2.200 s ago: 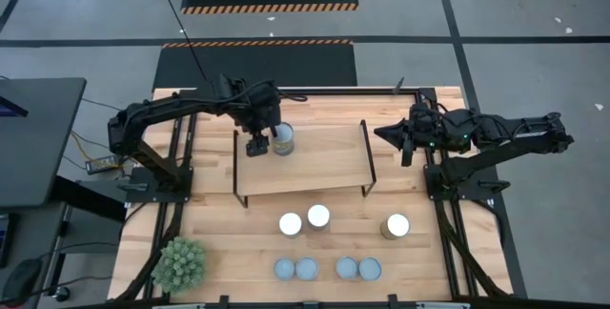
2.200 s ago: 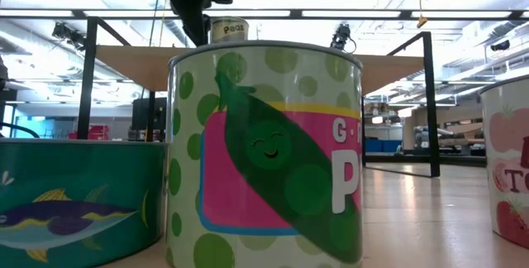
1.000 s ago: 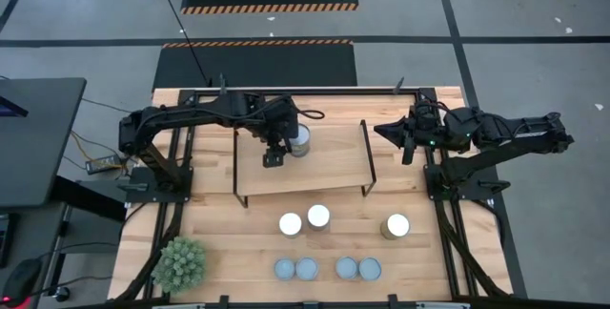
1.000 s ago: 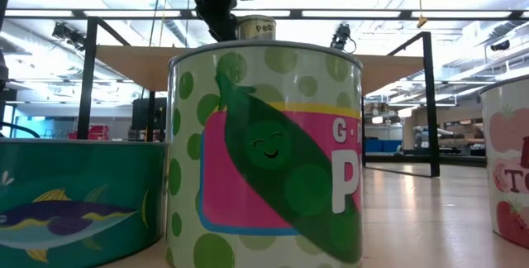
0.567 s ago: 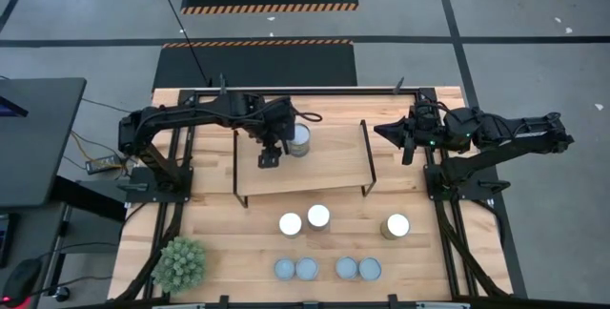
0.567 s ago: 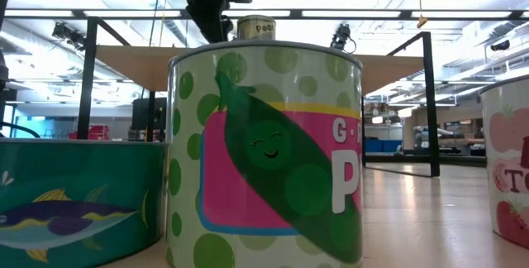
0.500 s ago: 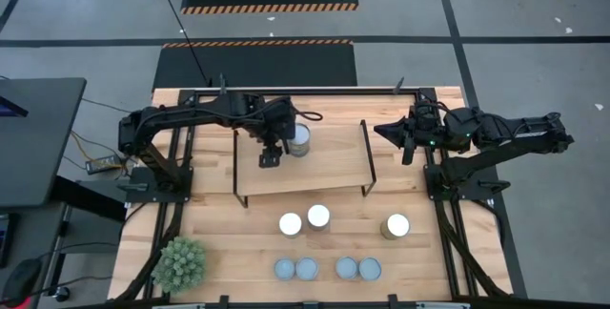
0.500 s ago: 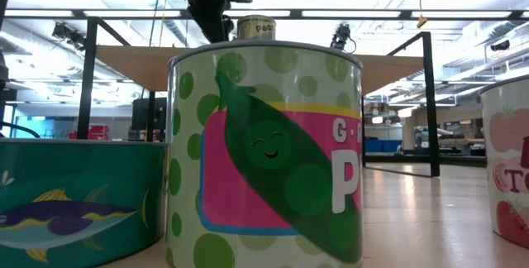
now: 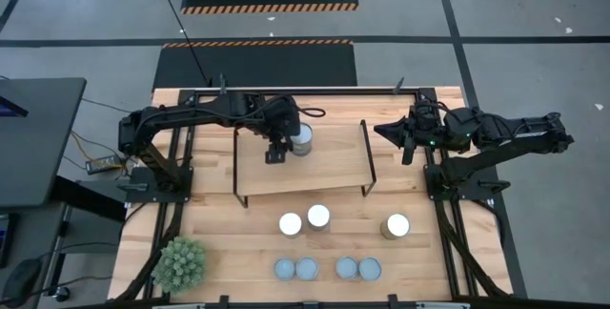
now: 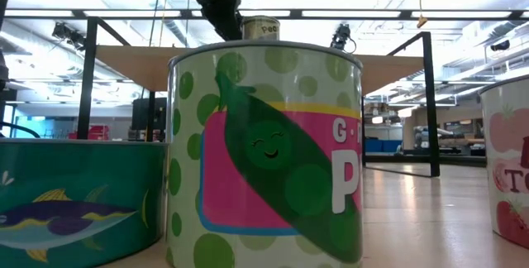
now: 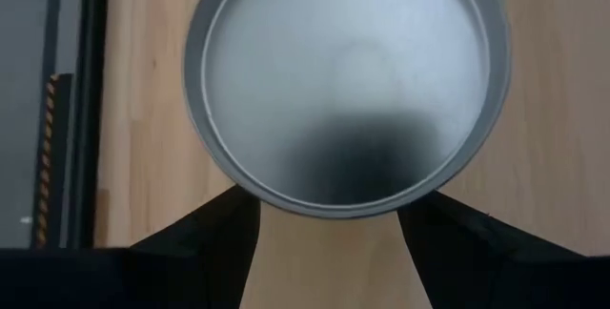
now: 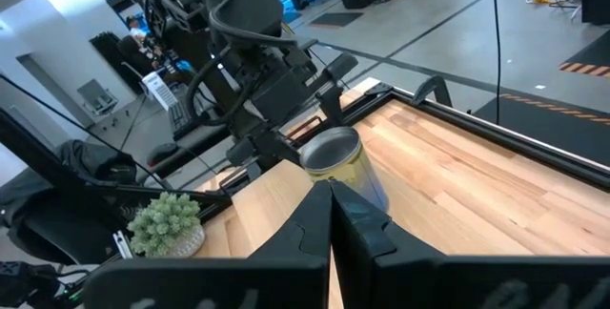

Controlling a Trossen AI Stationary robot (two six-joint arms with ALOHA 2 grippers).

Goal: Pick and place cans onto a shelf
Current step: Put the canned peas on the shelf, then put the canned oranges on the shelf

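One can (image 9: 300, 140) stood on the shelf (image 9: 334, 171), toward the board's far edge and about midway along it. It was the only can up there.

We noted the left gripper (image 9: 276, 149) just beside that can on its left side, over the board. In the left wrist view the can's silver top (image 11: 348, 85) filled the frame, with the two dark fingers (image 11: 205, 242) spread to either side of its rim and bare wood showing between them. We judged the jaws parted and the can still at the fingers, which had moved it right along the shelf; we could not confirm a clear gap on both sides.

The right gripper (image 9: 398, 137) waited past the shelf's right end, near the tabletop's right edge, fingers pressed together in its own wrist view.

Seven cans were left on the tabletop (image 9: 238, 242). Three silver-topped ones sat in a row in front of the shelf: a touching pair (image 9: 304, 220) near the middle and a single (image 9: 396, 226) toward the right. Four grey-topped ones (image 9: 327, 269) lined the near edge in two pairs. A green plant ball (image 9: 181, 262) sat at the near left corner.

By our reckoning, one of eight was placed. The job was early: seven picks remained, with most of the board unused to both sides and the front of the placed can.
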